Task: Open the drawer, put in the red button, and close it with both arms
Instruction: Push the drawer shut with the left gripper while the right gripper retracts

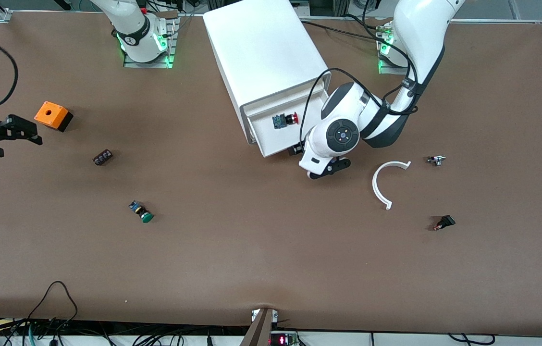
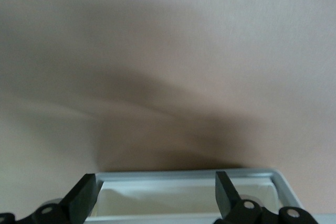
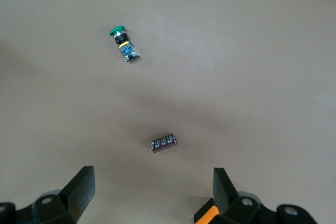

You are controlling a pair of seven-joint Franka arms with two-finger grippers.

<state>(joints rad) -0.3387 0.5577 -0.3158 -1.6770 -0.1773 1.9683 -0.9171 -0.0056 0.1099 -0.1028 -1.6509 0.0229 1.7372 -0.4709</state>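
Note:
The white cabinet (image 1: 264,53) has one drawer (image 1: 271,142) pulled out toward the front camera. The red button (image 1: 284,119) lies in this drawer on its side. My left gripper (image 1: 295,150) is open at the drawer's front edge, at the corner toward the left arm's end. In the left wrist view (image 2: 157,195) the drawer's rim (image 2: 184,174) lies between the fingers (image 2: 84,195). My right gripper (image 1: 23,130) is open and empty over the table beside the orange box (image 1: 52,115); in the right wrist view (image 3: 155,192) it holds nothing.
A green-capped button (image 1: 141,212) (image 3: 124,45) and a small dark part (image 1: 103,157) (image 3: 164,143) lie toward the right arm's end. A white curved piece (image 1: 402,165), a small metal part (image 1: 436,160) and a black part (image 1: 444,222) lie toward the left arm's end.

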